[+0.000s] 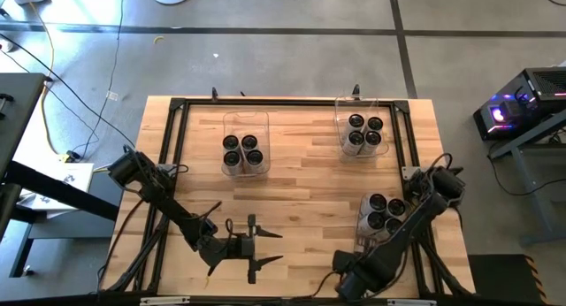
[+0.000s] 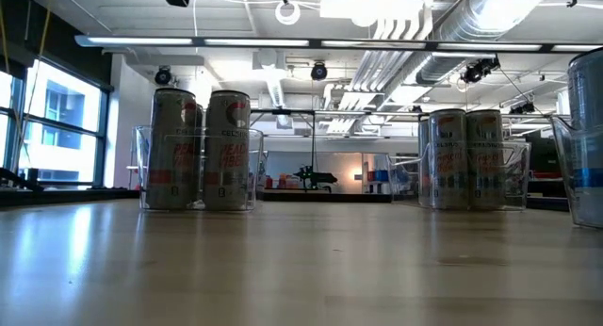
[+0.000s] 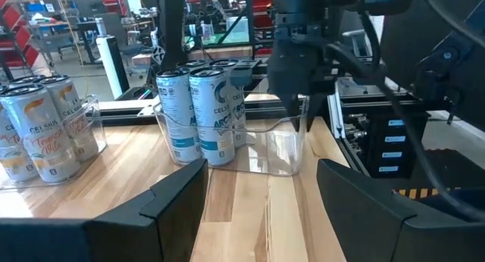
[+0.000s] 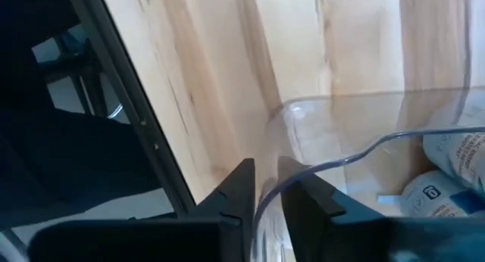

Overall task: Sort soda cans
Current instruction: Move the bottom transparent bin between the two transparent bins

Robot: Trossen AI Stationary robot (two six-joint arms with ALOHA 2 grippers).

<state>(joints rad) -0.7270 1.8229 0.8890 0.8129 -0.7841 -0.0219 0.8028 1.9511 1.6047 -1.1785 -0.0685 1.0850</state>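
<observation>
Three clear bins each hold several soda cans. One bin (image 1: 245,120) stands far left of centre, one (image 1: 358,103) far right, and one (image 1: 361,228) near right, under my right arm. My right gripper (image 4: 267,175) points down at the near-right bin's near corner and is shut on the clear wall. In the left wrist view it (image 3: 297,103) comes down onto that bin's rim, beside the blue-labelled cans (image 3: 201,114). My left gripper (image 1: 270,247) hovers level and open near the front edge, pointing at that bin, with nothing between its fingers. My right gripper takes the near-right bin's clear wall at its rim (image 4: 274,188), close to a rounded corner, with one finger (image 4: 241,188) outside and the other (image 4: 307,194) inside. The fingers come from above, pointing down. The bin stands on the table with its cans upright inside.
A black frame (image 1: 172,147) runs round the wooden tabletop. Bare wood (image 1: 305,182) lies between the three bins and in front of my left gripper. In the low view the two far bins (image 2: 198,152) (image 2: 466,161) stand upright with their cans.
</observation>
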